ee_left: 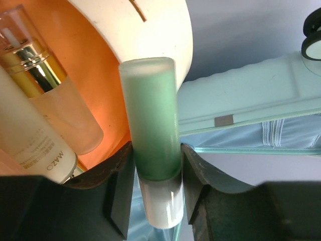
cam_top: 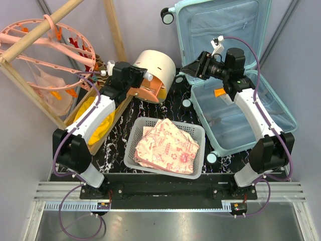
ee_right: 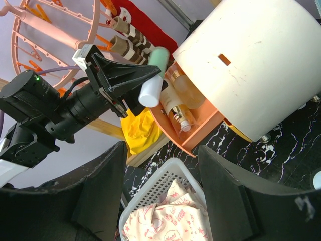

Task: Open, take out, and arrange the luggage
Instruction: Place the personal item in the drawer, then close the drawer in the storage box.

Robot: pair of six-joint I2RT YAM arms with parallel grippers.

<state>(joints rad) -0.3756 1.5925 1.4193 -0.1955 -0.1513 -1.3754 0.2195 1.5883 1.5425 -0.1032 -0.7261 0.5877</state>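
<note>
One luggage (cam_top: 223, 125) is laid open just right of the cream drawer box (cam_top: 158, 65), lid raised. At the box's mouth a green tube (ee_left: 150, 115) is clamped by the left gripper (ee_left: 156, 168); right of the box the right gripper (cam_top: 193, 68) is held with jaws wide, empty.

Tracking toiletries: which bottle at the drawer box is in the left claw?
The green white-capped tube, in the left claw; the gold-collared bottle and the white printed bottle lie in the drawer.
</note>
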